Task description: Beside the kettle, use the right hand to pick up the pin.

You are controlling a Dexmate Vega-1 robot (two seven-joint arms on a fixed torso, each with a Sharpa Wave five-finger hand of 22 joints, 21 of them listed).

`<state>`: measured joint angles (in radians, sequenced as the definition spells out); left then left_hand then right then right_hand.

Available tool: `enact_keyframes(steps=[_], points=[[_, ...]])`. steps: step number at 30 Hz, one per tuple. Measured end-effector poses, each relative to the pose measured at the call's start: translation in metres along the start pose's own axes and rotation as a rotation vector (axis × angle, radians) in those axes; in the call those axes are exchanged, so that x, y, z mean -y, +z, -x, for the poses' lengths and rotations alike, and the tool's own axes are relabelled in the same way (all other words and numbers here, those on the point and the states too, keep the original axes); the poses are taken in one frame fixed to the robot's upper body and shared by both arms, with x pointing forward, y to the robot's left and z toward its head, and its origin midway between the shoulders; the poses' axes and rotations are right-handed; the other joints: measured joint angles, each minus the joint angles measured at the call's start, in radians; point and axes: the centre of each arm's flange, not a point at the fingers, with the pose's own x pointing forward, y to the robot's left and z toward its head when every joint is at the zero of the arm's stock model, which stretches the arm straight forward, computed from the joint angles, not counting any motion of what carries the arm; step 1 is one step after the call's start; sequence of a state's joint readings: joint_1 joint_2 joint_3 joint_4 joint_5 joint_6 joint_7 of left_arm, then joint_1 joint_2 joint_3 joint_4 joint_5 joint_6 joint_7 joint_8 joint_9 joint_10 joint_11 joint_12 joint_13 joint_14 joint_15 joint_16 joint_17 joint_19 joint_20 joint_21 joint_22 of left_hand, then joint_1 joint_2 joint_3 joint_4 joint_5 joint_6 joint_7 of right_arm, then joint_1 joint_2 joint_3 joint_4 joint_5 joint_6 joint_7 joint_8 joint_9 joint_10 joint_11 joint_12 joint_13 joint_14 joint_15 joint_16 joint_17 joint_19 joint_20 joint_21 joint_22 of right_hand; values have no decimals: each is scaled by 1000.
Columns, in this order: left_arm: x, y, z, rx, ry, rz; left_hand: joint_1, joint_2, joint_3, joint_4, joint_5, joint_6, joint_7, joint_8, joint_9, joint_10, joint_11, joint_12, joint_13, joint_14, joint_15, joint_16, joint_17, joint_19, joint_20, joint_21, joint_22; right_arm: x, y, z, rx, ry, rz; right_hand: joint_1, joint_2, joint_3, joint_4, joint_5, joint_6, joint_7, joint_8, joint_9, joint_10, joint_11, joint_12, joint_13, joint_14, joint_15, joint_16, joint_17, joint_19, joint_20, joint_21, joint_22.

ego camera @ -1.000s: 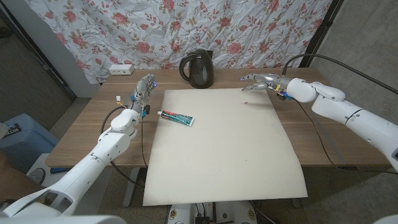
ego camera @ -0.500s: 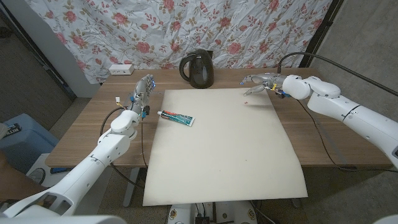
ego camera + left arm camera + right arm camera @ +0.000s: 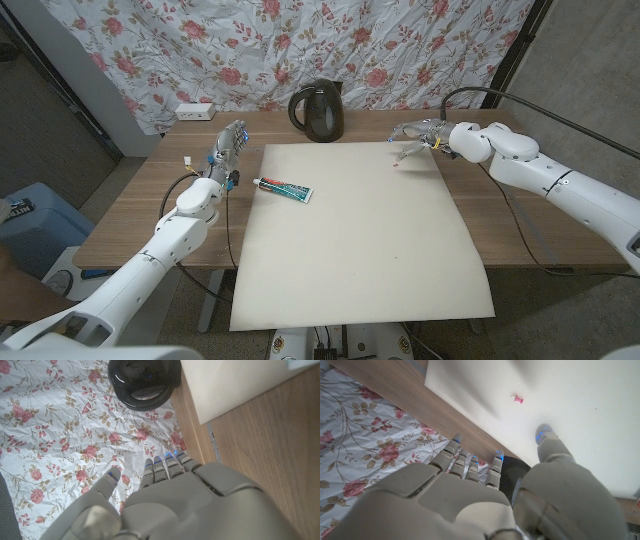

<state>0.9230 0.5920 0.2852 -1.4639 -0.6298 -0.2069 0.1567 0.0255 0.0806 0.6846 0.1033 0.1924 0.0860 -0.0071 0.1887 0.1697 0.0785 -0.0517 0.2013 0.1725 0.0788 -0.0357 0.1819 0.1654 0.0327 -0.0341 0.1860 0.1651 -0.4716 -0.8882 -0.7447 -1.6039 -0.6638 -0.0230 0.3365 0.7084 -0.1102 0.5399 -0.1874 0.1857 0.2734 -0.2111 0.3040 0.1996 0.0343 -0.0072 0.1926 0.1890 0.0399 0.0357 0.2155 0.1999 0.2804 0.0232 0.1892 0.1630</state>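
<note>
Up at the far edge of the wooden table (image 3: 140,210), head view first: the black kettle (image 3: 318,111) stands just behind the far edge of a big cream mat (image 3: 350,240). The pin (image 3: 397,165), a tiny pink speck, lies on the mat near its far right corner, off to the right of the kettle and well apart from it. The right hand (image 3: 420,134) hovers just above and behind the pin, fingers spread loosely and pointing toward the kettle, holding nothing, not touching the pin. The left hand (image 3: 227,152) stands at the mat's left edge, fingers straight and together, nothing in it. A toothpaste tube (image 3: 284,189) lies on the mat near its far left corner, close to that hand. A white power strip (image 3: 195,112) sits at the table's far left corner, in front of a flowered cloth (image 3: 200,50).

Left wrist view: left hand (image 3: 165,505) seen from the palm side, fingers side by side, thumb off to the side, with the kettle (image 3: 145,380) and a mat corner (image 3: 235,385) beyond.

Right wrist view: pink pin (image 3: 518,398) lies on its side on the mat (image 3: 570,405), near the mat's edge. Right hand (image 3: 485,495) has fingers apart, thumb clear of the others, nothing pinched; the pin sits beyond the fingertips (image 3: 543,433), untouched.
</note>
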Motion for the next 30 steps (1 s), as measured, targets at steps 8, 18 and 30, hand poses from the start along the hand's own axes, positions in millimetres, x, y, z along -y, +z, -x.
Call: enact_keyframes(steps=[8, 18, 30], points=[[-2, -1, 3, -12, 8, -2, 0, 0, 0, 0, 0, 0, 0, 0, 0, 0, 0, 0, 0, 4, 4, 0, 0, 0, 0, 0, 0, -7, -1, -4, -14, 13, 34, 12, -12, -6, 6, -5, 41, -2, 22, 3, 18, -11, 4, 0, 12, -9, 8, 3, 16, -2, 0, 0], [-3, -4, 7, -25, 14, -3, 0, 0, 3, 3, 0, 0, 0, 0, 0, 0, 0, -5, 0, 4, 4, 0, 0, 0, 0, 0, 0, -16, -1, -9, -17, 21, 72, 12, -12, -11, 11, -5, 83, -3, 40, 8, 31, -20, 4, 0, 23, -20, 8, 7, 27, -13, 0, 0], [-2, -7, 9, -34, 16, 0, 0, 0, 10, 1, -4, 2, -2, -4, 0, 4, -4, -5, 0, 4, 4, 0, 0, 9, -2, 0, 0, -26, -4, -15, -7, 17, 106, 47, -3, -11, 11, -5, 111, -7, 52, 8, 42, -31, 4, 0, 34, -30, 16, 7, 45, -16, 0, 0]])
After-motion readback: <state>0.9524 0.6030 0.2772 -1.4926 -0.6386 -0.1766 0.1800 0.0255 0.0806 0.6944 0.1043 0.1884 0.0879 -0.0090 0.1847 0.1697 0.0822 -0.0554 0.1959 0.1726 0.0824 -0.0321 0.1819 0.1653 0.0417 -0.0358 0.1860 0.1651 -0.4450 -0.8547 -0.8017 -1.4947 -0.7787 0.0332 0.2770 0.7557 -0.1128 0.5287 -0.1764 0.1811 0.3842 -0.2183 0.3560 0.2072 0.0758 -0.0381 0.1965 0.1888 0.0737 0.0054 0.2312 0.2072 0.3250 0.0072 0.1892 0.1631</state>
